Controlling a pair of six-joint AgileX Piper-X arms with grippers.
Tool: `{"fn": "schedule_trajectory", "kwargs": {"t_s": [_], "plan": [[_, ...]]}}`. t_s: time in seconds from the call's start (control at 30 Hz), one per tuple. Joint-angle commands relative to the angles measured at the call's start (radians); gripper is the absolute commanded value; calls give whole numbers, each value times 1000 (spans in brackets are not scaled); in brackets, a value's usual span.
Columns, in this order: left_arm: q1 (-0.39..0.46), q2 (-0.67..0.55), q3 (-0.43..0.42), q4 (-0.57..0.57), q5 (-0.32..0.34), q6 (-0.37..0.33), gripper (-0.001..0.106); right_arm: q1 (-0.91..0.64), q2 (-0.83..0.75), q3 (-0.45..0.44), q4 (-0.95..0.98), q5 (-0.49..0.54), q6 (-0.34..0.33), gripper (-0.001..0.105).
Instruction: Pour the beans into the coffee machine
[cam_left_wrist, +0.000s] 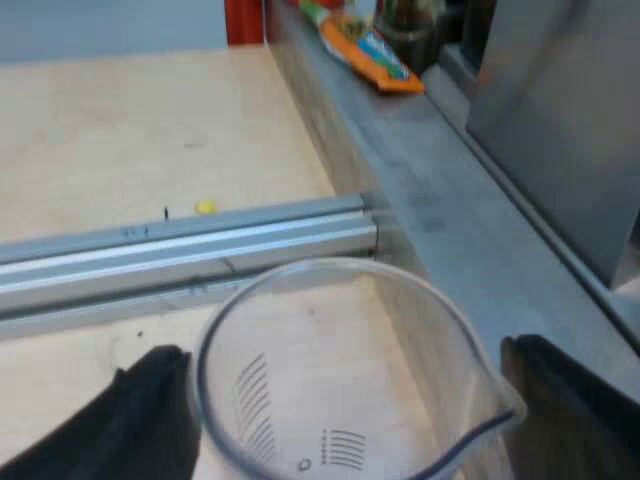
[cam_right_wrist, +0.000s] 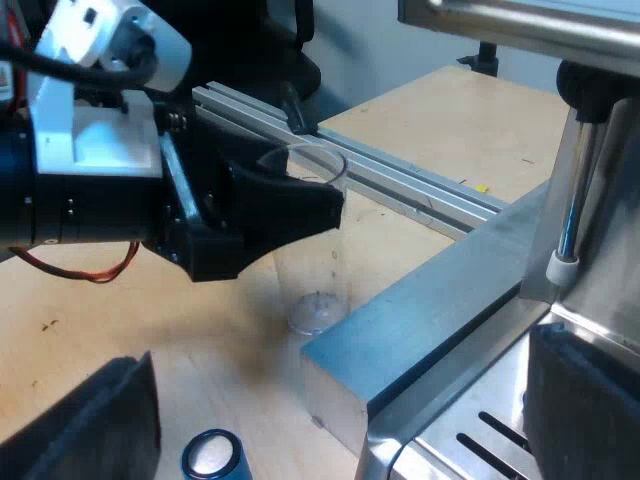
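A clear measuring glass (cam_left_wrist: 340, 380) with printed scale lines sits between my left gripper's (cam_left_wrist: 350, 400) black fingers (cam_left_wrist: 150, 410), and I see no beans in it. In the right wrist view the left gripper (cam_right_wrist: 285, 205) clasps the same glass (cam_right_wrist: 318, 270) near its rim, with the glass's base at or just above the wooden table beside a grey block (cam_right_wrist: 430, 310). My right gripper (cam_right_wrist: 340, 420) stands open, fingers wide apart, over the table by the espresso machine's (cam_right_wrist: 600, 260) metal front. A blue cylinder (cam_right_wrist: 212, 455) stands near one of its fingers.
An aluminium rail (cam_left_wrist: 190, 240) crosses the wooden table just beyond the glass and meets the grey block (cam_left_wrist: 440, 200). An orange packet (cam_left_wrist: 370, 50) lies farther along that block. The machine's steam wand (cam_right_wrist: 568, 200) hangs above the block's edge.
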Motion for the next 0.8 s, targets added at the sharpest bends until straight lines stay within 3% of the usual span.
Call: {"fn": "schedule_trajectory", "kwargs": {"t_s": [0.03,0.17,0.33,0.6,0.8], "plan": [[-4,-6,-24,46,10,2,67,-5,2,0,-5,-7,-11,75],[-4,-17,-32,104,5,4,67,-5,2,0,-5,-7,-11,75],[-4,-80,-32,223,0,61,67,-5,2,0,-5,-7,-11,75],[-4,-261,-32,526,-80,68,67,-5,2,0,-1,-7,-11,75],[-4,-448,-32,743,-91,70,67,-5,-47,0,112,-9,3,75]]}}
